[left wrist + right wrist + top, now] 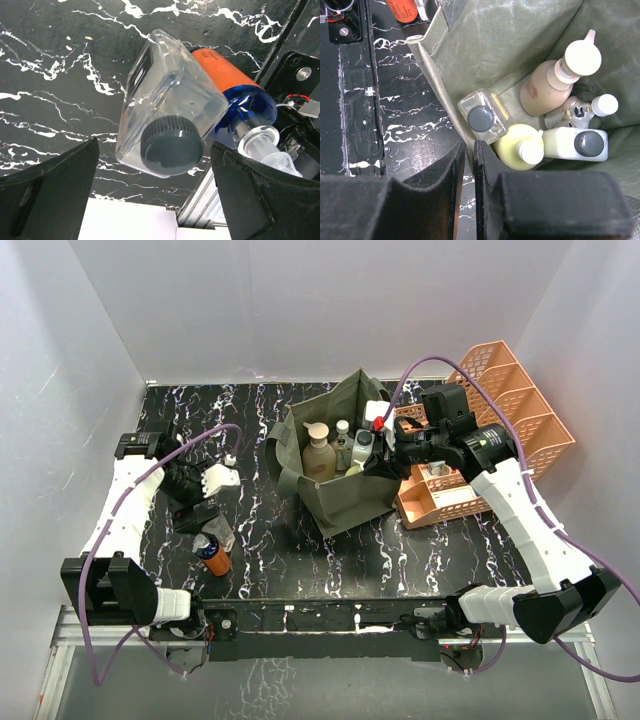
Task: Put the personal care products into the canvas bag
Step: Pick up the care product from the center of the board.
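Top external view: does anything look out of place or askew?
Yes. Two bottles are outside the canvas bag, on the table near the left gripper: an orange bottle standing upright and a clear bottle close beside it. The rest are inside.

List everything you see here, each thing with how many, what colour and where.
canvas bag: one, olive green, table centre.
bottles inside bag: five seen; tan bottle, clear grey-capped bottle, pale yellow bottle, whitish bottle, small white-capped bottle.
clear black-capped bottle: one, standing on table near left arm.
orange bottle: one, blue top, beside it.
lattice trays: orange, right of bag.
table: black, white-veined.
left fingers: open, flanking clear black-capped bottle.
right fingers: slightly open at bag rim.
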Controlling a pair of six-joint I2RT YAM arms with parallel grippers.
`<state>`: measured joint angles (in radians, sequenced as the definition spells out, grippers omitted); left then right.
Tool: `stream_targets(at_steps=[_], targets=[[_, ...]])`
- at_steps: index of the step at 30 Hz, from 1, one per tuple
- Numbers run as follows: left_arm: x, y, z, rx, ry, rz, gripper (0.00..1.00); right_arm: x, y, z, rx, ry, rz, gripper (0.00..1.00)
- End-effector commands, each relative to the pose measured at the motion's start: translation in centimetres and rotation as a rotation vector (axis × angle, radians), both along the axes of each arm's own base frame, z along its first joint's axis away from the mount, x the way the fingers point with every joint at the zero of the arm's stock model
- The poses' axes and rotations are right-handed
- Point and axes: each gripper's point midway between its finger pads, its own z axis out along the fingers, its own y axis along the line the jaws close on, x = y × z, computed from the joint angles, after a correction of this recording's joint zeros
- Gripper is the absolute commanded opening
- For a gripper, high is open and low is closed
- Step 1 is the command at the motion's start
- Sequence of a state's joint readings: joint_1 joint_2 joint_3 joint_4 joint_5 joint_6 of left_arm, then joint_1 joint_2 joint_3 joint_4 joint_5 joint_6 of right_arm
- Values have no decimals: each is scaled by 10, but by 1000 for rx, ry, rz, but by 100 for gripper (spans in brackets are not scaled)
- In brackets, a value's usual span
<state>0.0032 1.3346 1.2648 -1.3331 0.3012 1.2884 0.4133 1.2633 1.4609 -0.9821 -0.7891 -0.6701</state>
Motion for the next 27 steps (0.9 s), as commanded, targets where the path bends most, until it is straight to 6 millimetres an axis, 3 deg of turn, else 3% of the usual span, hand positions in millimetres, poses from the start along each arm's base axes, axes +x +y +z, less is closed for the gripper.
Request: stream_targets(at_steps=[1, 7, 16, 19, 24, 27], targets=[[-6, -18, -3, -85, 10, -41, 90, 2, 8, 20, 48, -50, 18, 17], [-7, -35, -8, -155, 17, -49, 79, 3, 9, 20, 52, -48, 22, 17], [-8, -43, -15, -191, 30, 8, 50, 3, 8, 21, 52, -48, 18, 18], [-9, -44, -15, -198, 5, 39, 48, 3, 8, 21, 51, -49, 16, 18], [-10, -47, -13, -217, -51, 52, 56, 3, 10, 21, 56, -46, 24, 18], [-6, -49, -7, -233, -77, 59, 41, 3, 10, 21, 56, -44, 25, 18]])
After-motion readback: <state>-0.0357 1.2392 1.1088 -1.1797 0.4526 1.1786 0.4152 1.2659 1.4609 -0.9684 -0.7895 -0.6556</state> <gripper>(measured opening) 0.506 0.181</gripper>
